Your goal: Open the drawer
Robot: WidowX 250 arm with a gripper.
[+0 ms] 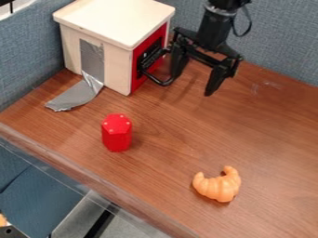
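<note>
One black hand (192,85), fingers apart, beside the handle (155,80) of a red-fronted box (115,23)

Your black 2-finger gripper (194,83) hangs, fingers spread, just beside the black looped handle (154,80) on the cream wooden box's (115,18) red front (135,83), with a red hexagonal block (116,134) and orange plastic-looking croissant (217,188) on the brown wooden table (162,162).

Looks like pale, smooth wood on the box (115,18), with red paint on its front (137,80). Reads as wood grain with a satin sheen on the counter (267,139); as creased, shiny, metallic foil on the silver tape (73,96); as woven, matt cloth on the partition (279,37). Resembles smooth plastic on the croissant (217,188), the red block (116,135) and the black fingers (215,82).
</note>
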